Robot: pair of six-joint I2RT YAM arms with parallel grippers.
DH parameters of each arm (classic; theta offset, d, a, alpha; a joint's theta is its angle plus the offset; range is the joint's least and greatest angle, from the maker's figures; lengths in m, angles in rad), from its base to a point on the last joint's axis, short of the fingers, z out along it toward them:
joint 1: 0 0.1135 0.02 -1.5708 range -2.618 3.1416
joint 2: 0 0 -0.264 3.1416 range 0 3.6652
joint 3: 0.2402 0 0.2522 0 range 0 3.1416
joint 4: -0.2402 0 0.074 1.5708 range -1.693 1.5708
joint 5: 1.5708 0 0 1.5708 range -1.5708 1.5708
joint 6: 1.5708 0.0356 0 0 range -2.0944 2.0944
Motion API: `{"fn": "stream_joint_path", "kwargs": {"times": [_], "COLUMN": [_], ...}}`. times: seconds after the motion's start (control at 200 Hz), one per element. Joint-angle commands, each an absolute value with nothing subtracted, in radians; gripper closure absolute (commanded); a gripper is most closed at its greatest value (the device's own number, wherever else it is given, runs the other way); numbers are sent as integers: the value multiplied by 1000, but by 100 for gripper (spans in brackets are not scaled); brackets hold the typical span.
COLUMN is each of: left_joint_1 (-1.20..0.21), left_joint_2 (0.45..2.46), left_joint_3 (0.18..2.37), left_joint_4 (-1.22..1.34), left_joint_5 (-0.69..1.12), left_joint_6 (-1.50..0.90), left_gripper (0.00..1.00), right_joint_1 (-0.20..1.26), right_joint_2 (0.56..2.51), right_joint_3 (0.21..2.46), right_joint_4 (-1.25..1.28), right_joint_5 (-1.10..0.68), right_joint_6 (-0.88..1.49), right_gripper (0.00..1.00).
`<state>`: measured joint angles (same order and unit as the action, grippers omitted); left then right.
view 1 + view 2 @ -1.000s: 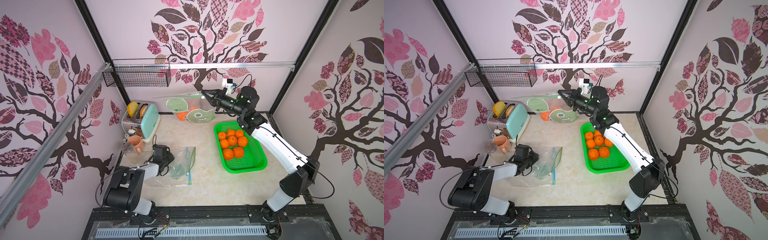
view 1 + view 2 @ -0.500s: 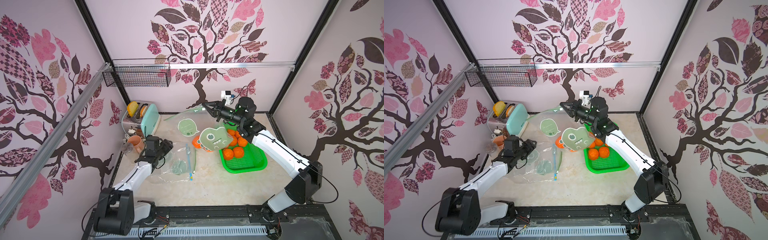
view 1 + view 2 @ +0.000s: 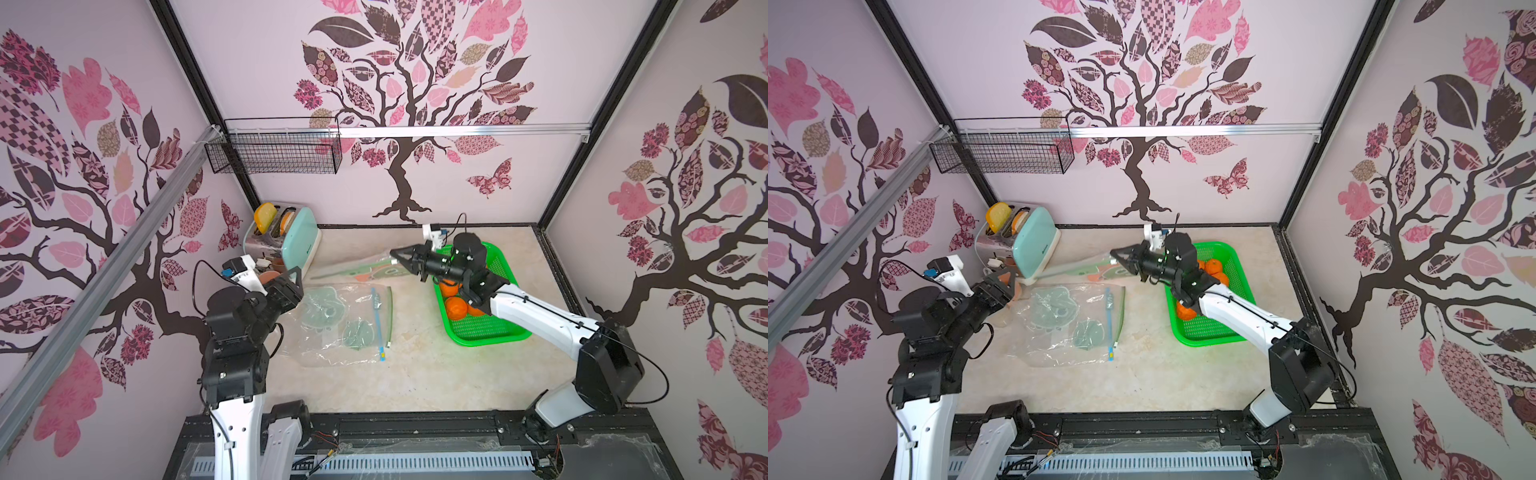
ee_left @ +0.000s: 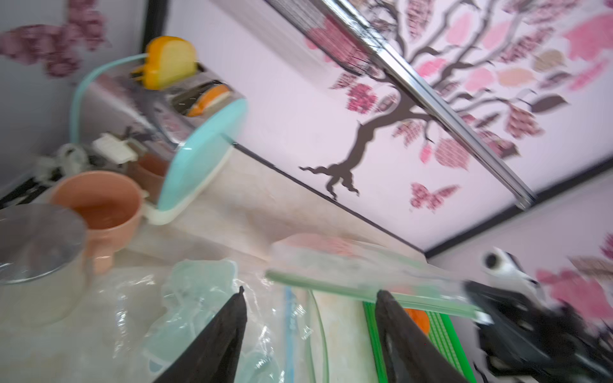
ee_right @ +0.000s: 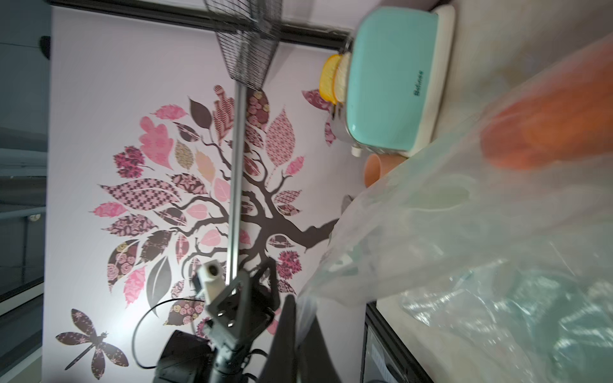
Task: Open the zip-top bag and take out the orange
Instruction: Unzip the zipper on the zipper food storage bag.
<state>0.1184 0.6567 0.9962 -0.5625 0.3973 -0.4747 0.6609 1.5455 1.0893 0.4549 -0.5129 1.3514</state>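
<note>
Zip-top bag point(image 3: 365, 269) is stretching high over the desk point(image 3: 415, 374), between the toaster point(image 3: 301, 241) and the green basket point(image 3: 490, 341). I am seeing a second bag point(image 3: 345, 324) lying flat near it. My right tool point(image 3: 395, 254) is pinching the zip-top bag's end tight. My left tool point(image 4: 310, 290) is standing wide, holding nothing. The orange point(image 5: 547, 132) is sitting inside the held bag, blurry. More oranges point(image 3: 455, 307) are sitting in the basket.

I see pale walls point(image 3: 540, 187) with pink-leaved tree decals point(image 3: 401, 183), a black wire basket point(image 3: 276, 146) far left, and a beige tabletop point(image 3: 415, 374).
</note>
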Motion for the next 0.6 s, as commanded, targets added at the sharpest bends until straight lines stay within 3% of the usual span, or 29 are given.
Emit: {"fn": "stream_joint_path", "kwargs": {"times": [0.0,0.21,0.335,0.595], "left_joint_1": [31,-377,-555,-634], "left_joint_2": [674,615,679,909], "left_joint_3": [1017,931,878,946], "left_joint_4": [-595,-550,-573,-495], "left_joint_5": [653,510,415,138], "left_joint_6": [-280,151,475,694], "left_gripper": [34,20,18,20], "right_joint_1": [678,677,677,677], "right_joint_2": [1505,1498,1479,1442], "right_joint_3": [1020,915,921,902], "right_joint_4": [568,620,602,601], "right_joint_5": [-526,-532,-535,-565], "right_joint_6": [1363,1390,1391,1413], "right_gripper": [100,100,100,100]}}
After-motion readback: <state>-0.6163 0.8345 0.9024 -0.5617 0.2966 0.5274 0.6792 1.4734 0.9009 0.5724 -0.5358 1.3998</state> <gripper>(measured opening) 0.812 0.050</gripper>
